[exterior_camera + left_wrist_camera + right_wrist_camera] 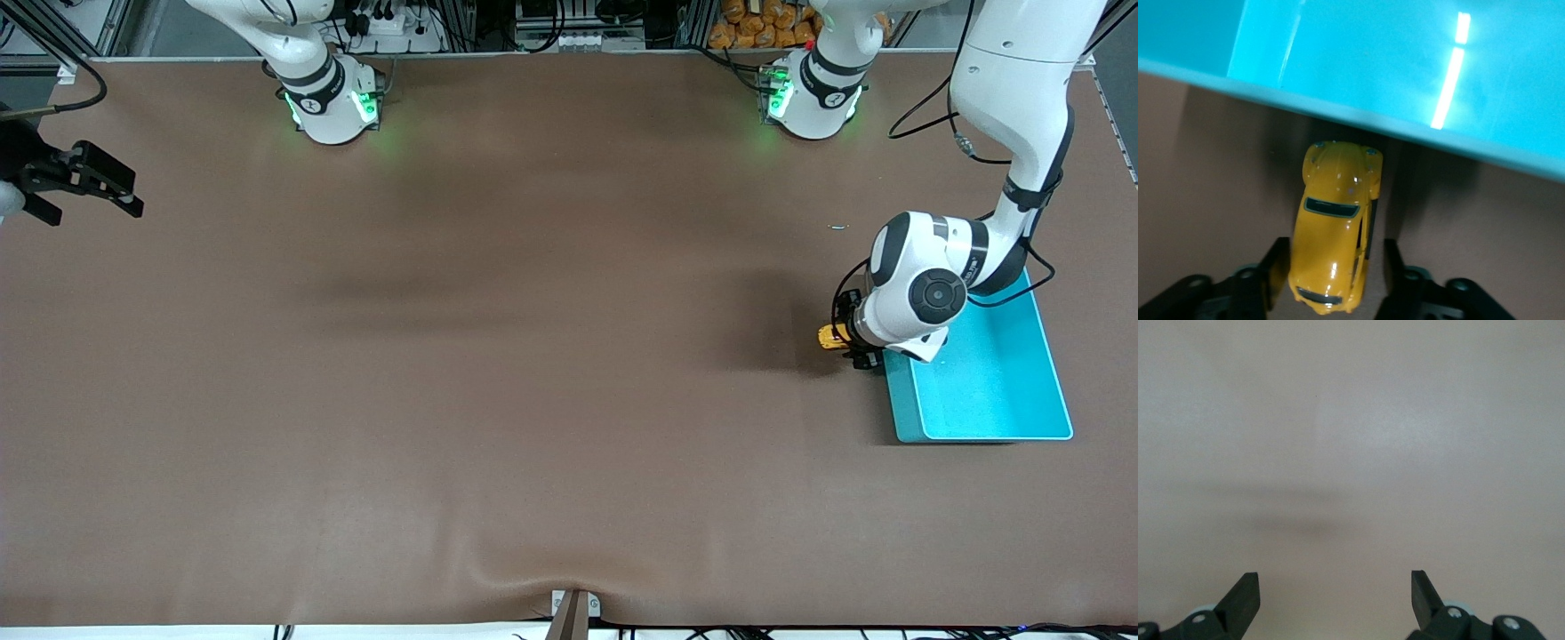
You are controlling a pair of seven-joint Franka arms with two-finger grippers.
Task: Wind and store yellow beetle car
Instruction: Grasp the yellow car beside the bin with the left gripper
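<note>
- Yellow beetle car: glossy, domed roof, dark windows; no readable writing on it.
- It sits on the brown counter, just beside the cyan bin, on the bin's side toward the right arm's end.
- Left gripper straddles the car; whether its fingers pinch it, I cannot tell.
- Right gripper waits at the right arm's end, fingers spread wide.
</note>
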